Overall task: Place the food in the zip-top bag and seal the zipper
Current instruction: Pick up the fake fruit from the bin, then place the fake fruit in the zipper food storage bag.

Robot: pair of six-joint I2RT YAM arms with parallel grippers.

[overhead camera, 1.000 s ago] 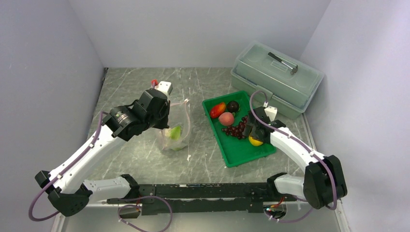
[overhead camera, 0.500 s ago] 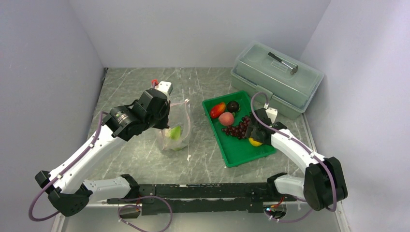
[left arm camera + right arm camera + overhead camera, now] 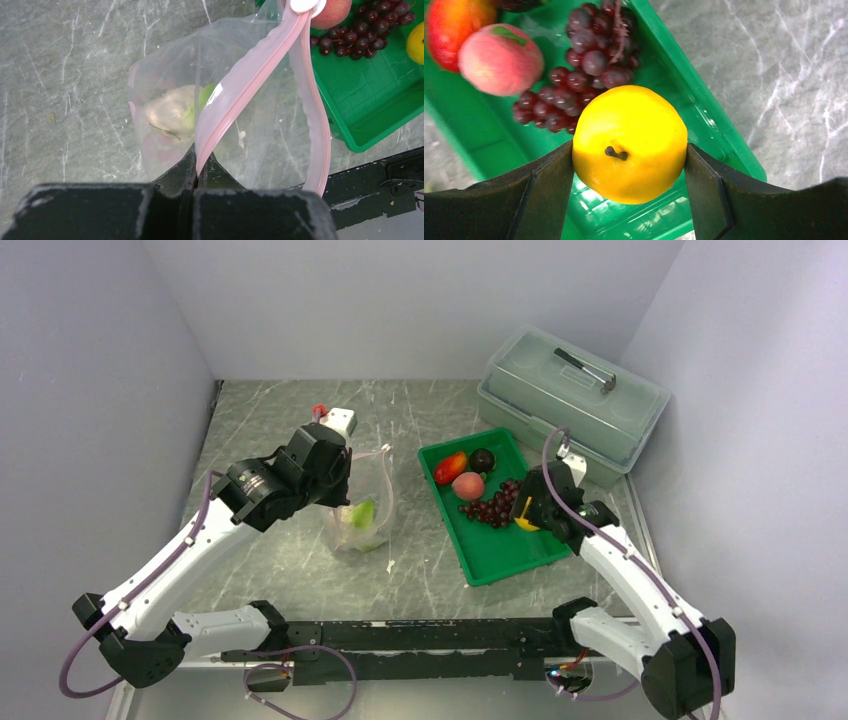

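The clear zip-top bag (image 3: 362, 508) stands open left of the green tray, with the white-and-green vegetable (image 3: 176, 107) inside. My left gripper (image 3: 199, 165) is shut on the bag's pinkish zipper (image 3: 240, 87) and holds the mouth up. My right gripper (image 3: 629, 155) is shut on the yellow-orange fruit (image 3: 630, 142), lifted just above the tray's right part; it also shows in the top view (image 3: 524, 521). In the tray lie the red-orange fruit (image 3: 450, 466), the pink peach (image 3: 467, 485), the dark purple ball (image 3: 483, 459) and the dark grape bunch (image 3: 490, 508).
The green plastic tray (image 3: 500, 560) sits between the arms. A pale green lidded box (image 3: 575, 400) stands at the back right against the wall. Grey walls close in on both sides and the back.
My right gripper has closed on the yellow-orange fruit and lifted it off the tray floor, and the right arm has risen a little. The left arm and bag have not moved.
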